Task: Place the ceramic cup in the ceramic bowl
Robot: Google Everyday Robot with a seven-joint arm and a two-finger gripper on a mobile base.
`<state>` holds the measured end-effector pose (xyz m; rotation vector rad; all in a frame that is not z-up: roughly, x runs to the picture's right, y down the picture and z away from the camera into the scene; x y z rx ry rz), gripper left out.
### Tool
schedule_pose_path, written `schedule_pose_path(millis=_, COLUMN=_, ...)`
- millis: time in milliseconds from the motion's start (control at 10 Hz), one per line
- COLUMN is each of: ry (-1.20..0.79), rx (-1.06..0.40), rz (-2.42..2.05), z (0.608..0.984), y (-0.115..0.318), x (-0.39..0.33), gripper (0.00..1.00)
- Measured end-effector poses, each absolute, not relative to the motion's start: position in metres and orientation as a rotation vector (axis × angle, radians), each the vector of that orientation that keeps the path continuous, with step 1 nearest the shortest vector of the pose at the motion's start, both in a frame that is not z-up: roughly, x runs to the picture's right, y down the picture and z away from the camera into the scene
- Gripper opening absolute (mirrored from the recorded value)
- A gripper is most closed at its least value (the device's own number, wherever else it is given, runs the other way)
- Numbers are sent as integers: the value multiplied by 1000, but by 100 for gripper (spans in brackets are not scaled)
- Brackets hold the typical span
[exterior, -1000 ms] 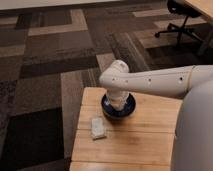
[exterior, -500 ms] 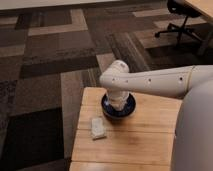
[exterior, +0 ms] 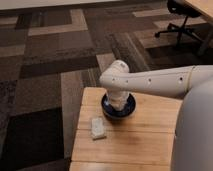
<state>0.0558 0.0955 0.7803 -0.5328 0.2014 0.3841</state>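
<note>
The dark-blue ceramic bowl (exterior: 129, 109) sits at the back middle of the wooden table (exterior: 135, 145). My white arm reaches in from the right and bends straight down over the bowl. The gripper (exterior: 118, 103) is above the bowl and is shut. The arm's wrist covers most of the bowl's inside. The ceramic cup is hidden: I cannot tell it apart from the white gripper parts above the bowl.
A flat whitish rectangular block (exterior: 98, 127) lies on the table to the front left of the bowl. The table's left edge drops to patterned carpet (exterior: 45, 75). An office chair (exterior: 180, 20) stands far back right. My own white body (exterior: 195, 130) fills the right side.
None that I can see: the arm and gripper stay above the bowl, and the block has not moved.
</note>
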Motion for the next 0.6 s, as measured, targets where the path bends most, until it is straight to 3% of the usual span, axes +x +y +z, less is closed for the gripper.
schedule_pose_path(millis=200, ry=201, rx=-533, rz=384, z=780, y=95, x=56, gripper=0)
schedule_pose_path(millis=500, ry=209, rx=-519, rz=383, z=778, y=91, x=57, gripper=38)
schedule_pose_path(millis=600, ry=212, rx=-509, rz=383, z=776, y=88, x=58, gripper=44)
